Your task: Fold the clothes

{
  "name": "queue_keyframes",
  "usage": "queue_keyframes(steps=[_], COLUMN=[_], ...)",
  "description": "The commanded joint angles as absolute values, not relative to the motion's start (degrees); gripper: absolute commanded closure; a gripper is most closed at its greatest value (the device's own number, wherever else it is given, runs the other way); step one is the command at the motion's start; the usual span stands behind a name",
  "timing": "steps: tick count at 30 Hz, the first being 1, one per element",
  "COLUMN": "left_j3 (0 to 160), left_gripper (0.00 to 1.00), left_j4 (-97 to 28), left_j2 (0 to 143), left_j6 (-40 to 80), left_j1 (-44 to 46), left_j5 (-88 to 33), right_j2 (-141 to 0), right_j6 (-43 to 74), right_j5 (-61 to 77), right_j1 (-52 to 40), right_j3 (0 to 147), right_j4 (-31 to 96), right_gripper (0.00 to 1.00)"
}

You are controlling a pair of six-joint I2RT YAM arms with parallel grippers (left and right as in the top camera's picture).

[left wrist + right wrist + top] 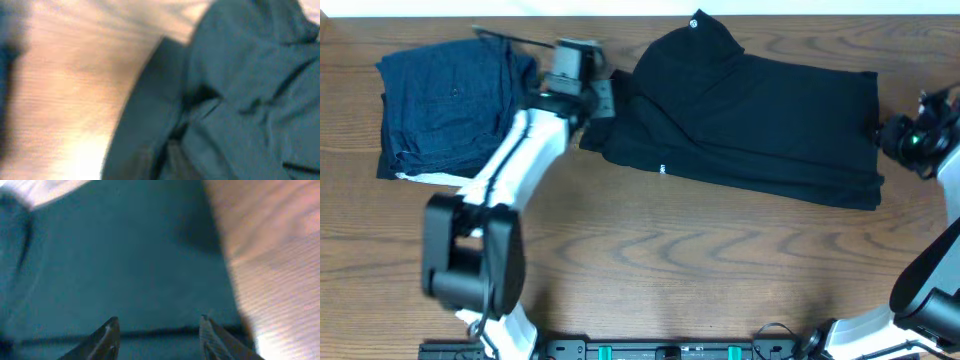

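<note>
We see the black T-shirt [760, 110] on the wood-grain table [670, 250], beside our pressed-together left gripper [608, 98] and beneath our spread right gripper [159, 319].

The overhead view is evenly lit and sharp except for our moving arms; both wrist views are blurred; the T-shirt [240, 100] looks teal; glare whitens the table [75, 150].

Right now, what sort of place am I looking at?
Probably a robot test bench, not a home: a wood-grain table, two robot arms based at its near edge, and only laundry laid out, a black T-shirt and folded navy garments.
</note>
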State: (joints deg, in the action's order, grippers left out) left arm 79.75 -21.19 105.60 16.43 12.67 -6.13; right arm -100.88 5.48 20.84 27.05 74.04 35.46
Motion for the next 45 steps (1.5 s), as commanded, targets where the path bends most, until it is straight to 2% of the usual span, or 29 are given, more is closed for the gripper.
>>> queue_keyframes(steps=[1,5,9,13,19,26,28,31,36,42,45], left_j3=[80.7,80.6,79.6,79.6,79.6,79.6,79.6,79.5,79.5,79.5,79.5], left_gripper=[0.94,0.94,0.94,0.94,0.94,0.94,0.94,0.94,0.94,0.94,0.94], left_j4=[-25.0,-29.1,-29.5,-29.5,-29.5,-29.3,-29.2,-28.8,-27.0,-26.7,-26.7], left_j2=[104.9,106.3,108.4,111.6,116.0,117.1,117.3,117.8,120.4,122.4,122.5], left_j6=[20.7,20.7,20.5,20.4,20.9,20.9,20.9,21.3,23.3,23.2,23.2], left_j1=[10.3,11.1,13.6,14.8,14.8,14.8,14.8,14.8,14.8,14.8,14.8], left_j5=[-11.9,-19.1,-18.8,-18.9,-18.9,-19.0,-18.8,-18.8,-18.9,-18.9,-18.8], right_j2=[-101.2,-101.4,-101.4,-101.4,-104.0,-110.4,-112.2,-113.9,-115.1,-115.1,-115.2], right_j6=[-2.7,-2.7,-3.5,-4.3,-16.8,-26.8,-29.8,-32.3,-32.3,-32.2,-32.2], right_j5=[20.0,18.9,18.5,18.7,15.6,6.9,5.1,1.0,-7.4,-7.3,-7.0], right_j1=[20.9,14.4,7.9,1.7,-7.7,-17.5,-20.5,-24.2,-29.3,-30.9,-30.9], right_j3=[78.5,78.4,77.7,77.6,77.5,77.5,77.5,77.5,77.5,77.5,77.5], right_j4=[40.9,46.3,44.9,45.0,43.2,31.7,28.5,25.1,21.9,22.7,23.2], right_gripper=[0.6,0.78,0.99,0.99,0.99,0.99,0.94,0.75,0.56,0.51,0.46])
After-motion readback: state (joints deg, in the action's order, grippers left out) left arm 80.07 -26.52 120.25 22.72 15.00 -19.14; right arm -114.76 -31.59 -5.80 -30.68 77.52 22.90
